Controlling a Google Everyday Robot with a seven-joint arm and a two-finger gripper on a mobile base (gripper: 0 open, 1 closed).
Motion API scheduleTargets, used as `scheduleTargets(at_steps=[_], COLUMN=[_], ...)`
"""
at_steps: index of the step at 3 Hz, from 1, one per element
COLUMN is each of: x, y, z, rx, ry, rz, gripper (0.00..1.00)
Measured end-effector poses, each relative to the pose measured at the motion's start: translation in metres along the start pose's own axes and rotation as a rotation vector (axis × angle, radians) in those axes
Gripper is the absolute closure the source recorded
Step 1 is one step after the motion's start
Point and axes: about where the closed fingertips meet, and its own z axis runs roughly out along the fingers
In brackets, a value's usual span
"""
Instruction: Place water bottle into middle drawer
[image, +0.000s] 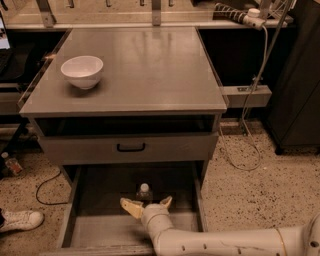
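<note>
Counted one of each thing. Saw first a wide grey metal cabinet (150, 75). Saw next, pulled out low beneath a shut grey drawer front with a black handle (131, 147), the deep grey metal middle drawer (97, 231) with its flat floor. Followed a single white jointed arm (215, 242) in from the lower right, over the drawer's front edge. Noted a round white bowl (82, 71) on the cabinet top, well apart from the rest. Found the tan two-finger gripper (146, 202) inside the drawer, jaws spread wide and pinching nothing. Found the small clear plastic water bottle (144, 194) with a white cap upright on the drawer floor, long axis vertical, between the spread fingers and just beyond the palm. Could not tell whether either finger touched it. Judged the placing all but done, with a straight pull back off the bottle the only move left.
</note>
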Motion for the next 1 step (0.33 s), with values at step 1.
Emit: scheduleTargets(at_steps=[1], x=[0.0], y=[0.0], z=[0.0], rx=[0.0], ry=[0.0], rz=[0.0], gripper=[0.0])
